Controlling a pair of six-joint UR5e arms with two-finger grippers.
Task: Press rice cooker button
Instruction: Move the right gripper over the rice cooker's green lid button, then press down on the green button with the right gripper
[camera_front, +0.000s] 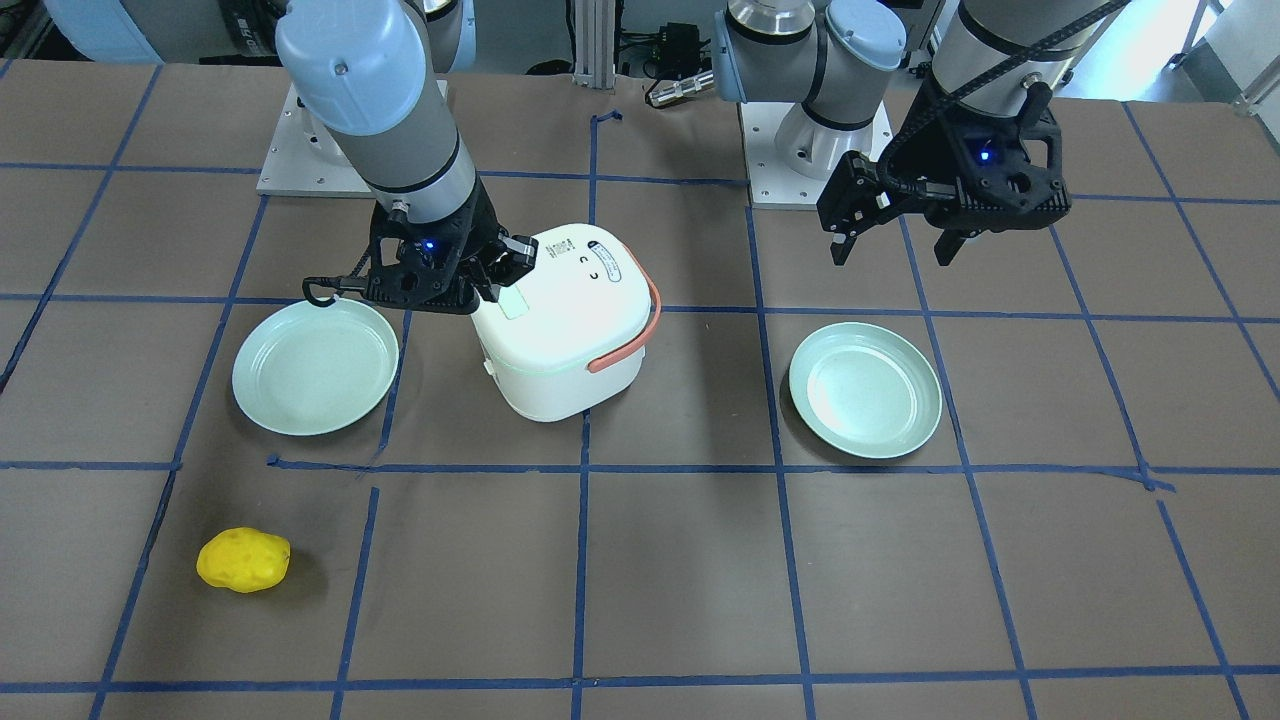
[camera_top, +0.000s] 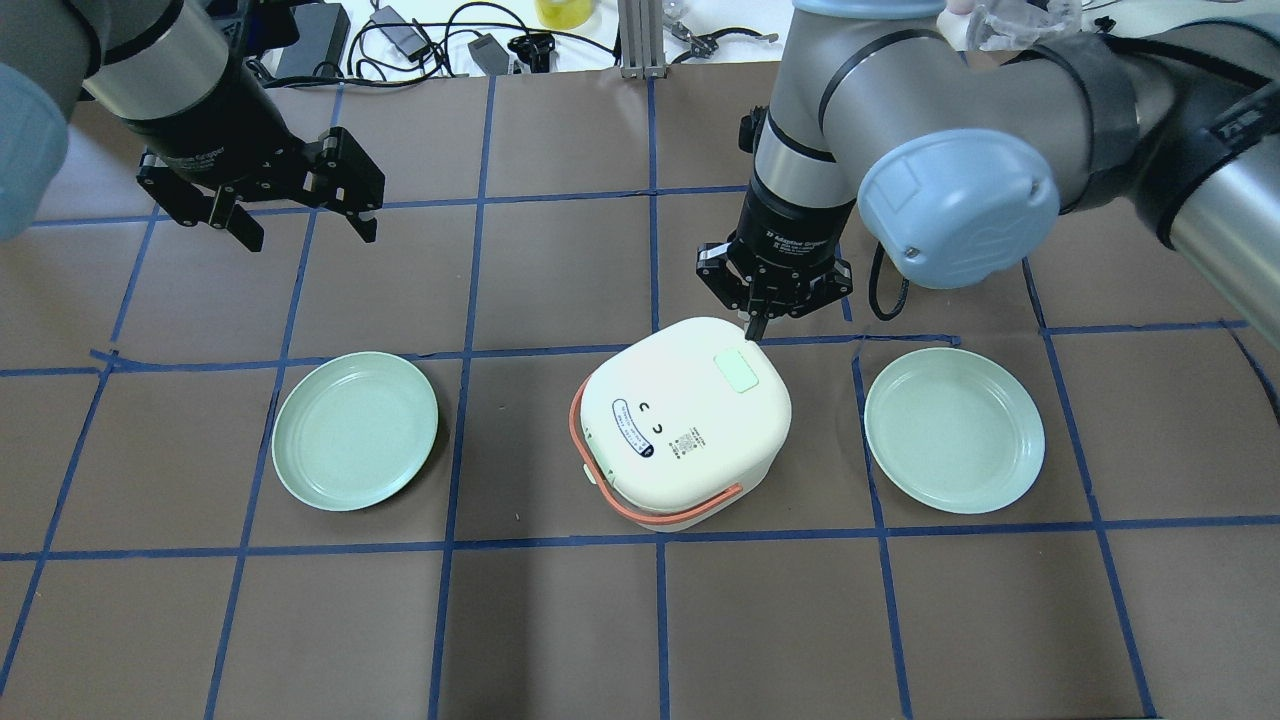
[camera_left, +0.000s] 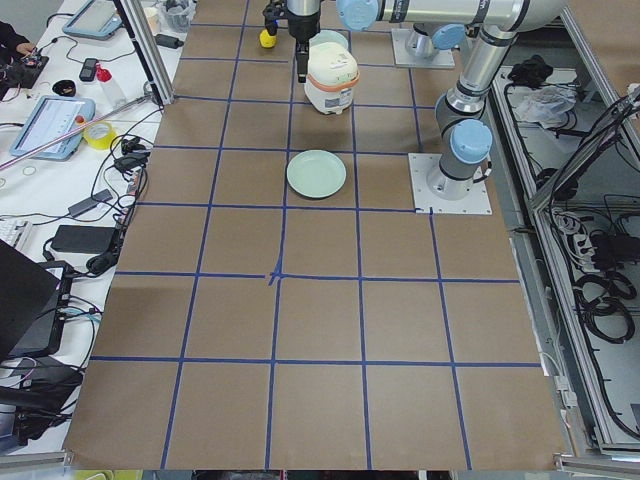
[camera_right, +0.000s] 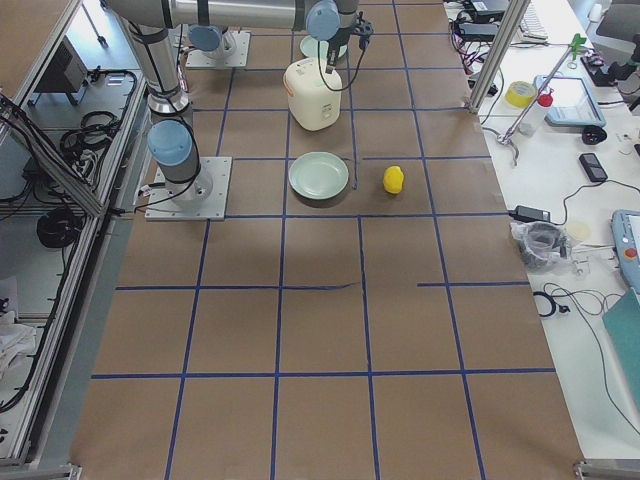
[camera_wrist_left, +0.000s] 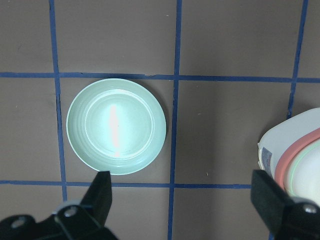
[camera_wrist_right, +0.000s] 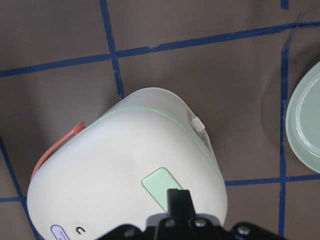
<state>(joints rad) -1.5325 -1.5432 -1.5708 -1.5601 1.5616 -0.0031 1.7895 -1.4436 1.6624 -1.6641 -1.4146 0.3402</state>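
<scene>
The white rice cooker (camera_top: 680, 430) with its coral handle (camera_top: 600, 490) stands mid-table, lid shut. A pale green button (camera_top: 737, 370) sits on the lid. My right gripper (camera_top: 755, 328) is shut and empty, pointing straight down over the lid's far edge beside the button. In the right wrist view the shut fingertips (camera_wrist_right: 178, 197) overlap the button's (camera_wrist_right: 162, 186) near corner; I cannot tell whether they touch. My left gripper (camera_top: 308, 235) is open and empty, held high over the far left of the table. In the left wrist view its fingers (camera_wrist_left: 100, 192) frame bare table between a plate and the cooker.
Two mint-green plates lie either side of the cooker, one on the left (camera_top: 355, 430) and one on the right (camera_top: 955, 430). A yellow lumpy object (camera_front: 243, 560) lies on the table's operator side. Blue tape lines grid the brown tabletop (camera_top: 560, 620).
</scene>
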